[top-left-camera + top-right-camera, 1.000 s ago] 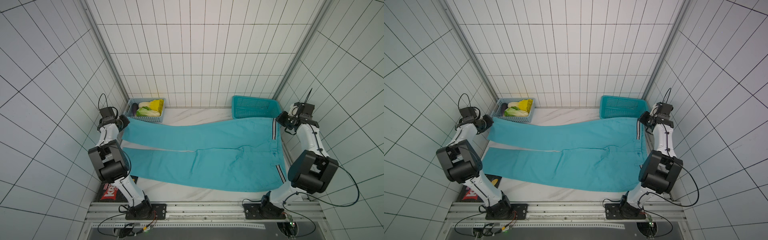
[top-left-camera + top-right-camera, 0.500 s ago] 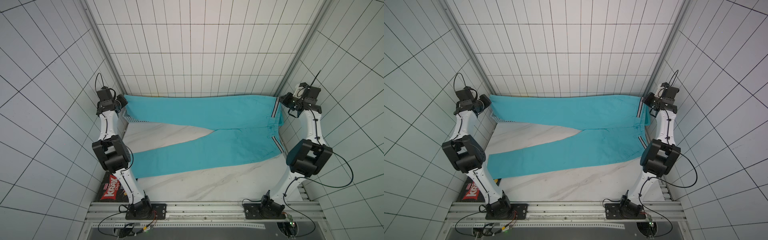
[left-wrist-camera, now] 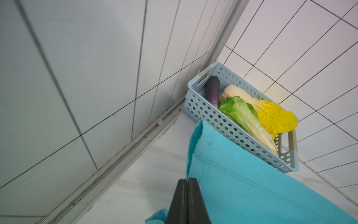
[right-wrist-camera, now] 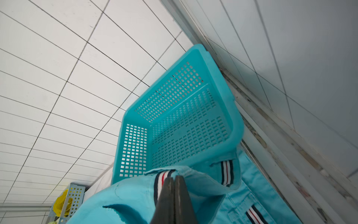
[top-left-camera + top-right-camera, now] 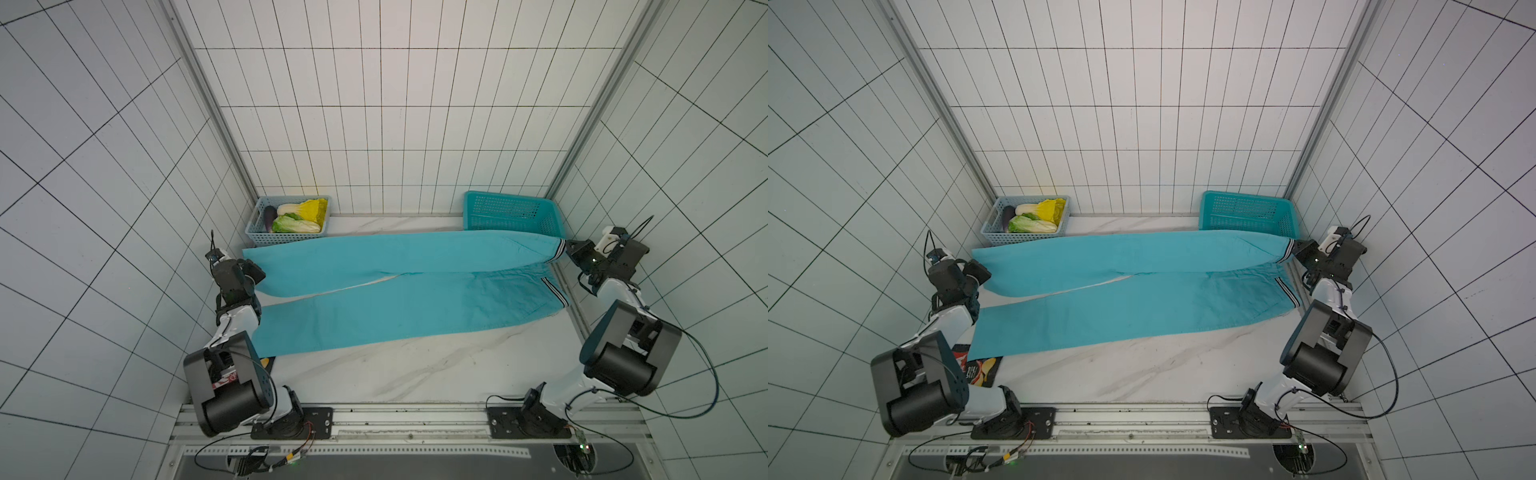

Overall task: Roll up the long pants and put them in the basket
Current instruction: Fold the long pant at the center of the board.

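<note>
The left gripper (image 3: 187, 180) has its two dark jaws pressed flat together, and the hem edge of the long pants (image 5: 395, 299), a big plain teal-blue cloth garment, runs in between them, so it is pinching that leg's end. The right gripper (image 4: 174, 177) is clamped the same way on the waistband, right beside a strip of white, red and navy striped trim (image 4: 227, 171). In both top views the far leg runs taut between the two grippers, from the left one (image 5: 254, 270) across to the right one (image 5: 571, 250). The other leg lies flat on the white marble-patterned tabletop (image 5: 415, 374) on the near side of that line, its hem close beside the left arm's forearm and its seat and waist spread out just under the right gripper. Just past the left gripper's fingertips the held cloth hangs against the front wall of a pale blue-grey perforated plastic basket (image 3: 213, 120), which holds a purple eggplant (image 3: 212, 91), a green leafy lettuce (image 3: 240, 114) and a yellow-leafed cabbage (image 3: 275, 116). Straight ahead of the right gripper's tips stands a rigid teal plastic mesh basket (image 4: 174, 116), set into the corner of the tiled walls, with the raised waistband covering its near rim. Back toward the left arm's base, a dark snack packet (image 5: 980, 370) pokes out from under the flat leg's hem.
</note>
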`<action>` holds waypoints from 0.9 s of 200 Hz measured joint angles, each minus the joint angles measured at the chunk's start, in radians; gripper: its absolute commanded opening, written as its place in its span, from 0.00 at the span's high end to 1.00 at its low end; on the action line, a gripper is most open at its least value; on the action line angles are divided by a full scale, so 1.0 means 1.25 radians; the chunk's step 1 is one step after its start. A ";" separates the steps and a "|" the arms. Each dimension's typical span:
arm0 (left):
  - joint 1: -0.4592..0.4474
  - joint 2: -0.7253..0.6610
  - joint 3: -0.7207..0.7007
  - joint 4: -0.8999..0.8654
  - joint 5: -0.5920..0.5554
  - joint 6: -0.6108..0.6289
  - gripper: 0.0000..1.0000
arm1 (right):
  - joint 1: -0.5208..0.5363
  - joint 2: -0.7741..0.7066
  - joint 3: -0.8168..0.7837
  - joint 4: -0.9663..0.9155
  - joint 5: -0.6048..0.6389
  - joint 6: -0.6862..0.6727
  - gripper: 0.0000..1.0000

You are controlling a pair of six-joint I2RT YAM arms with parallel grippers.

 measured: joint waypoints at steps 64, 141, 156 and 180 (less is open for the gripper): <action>0.032 -0.138 -0.195 0.234 -0.133 -0.021 1.00 | -0.074 -0.036 -0.097 0.050 -0.003 0.041 1.00; 0.040 -0.138 -0.334 0.352 -0.267 -0.075 1.00 | -0.125 -0.057 -0.197 0.123 -0.049 0.067 0.99; 0.040 -0.152 -0.364 0.358 -0.294 -0.075 1.00 | -0.140 -0.055 -0.226 0.141 -0.059 0.074 0.97; 0.040 -0.185 -0.370 0.344 -0.332 -0.075 0.77 | -0.157 -0.054 -0.253 0.170 -0.075 0.089 0.84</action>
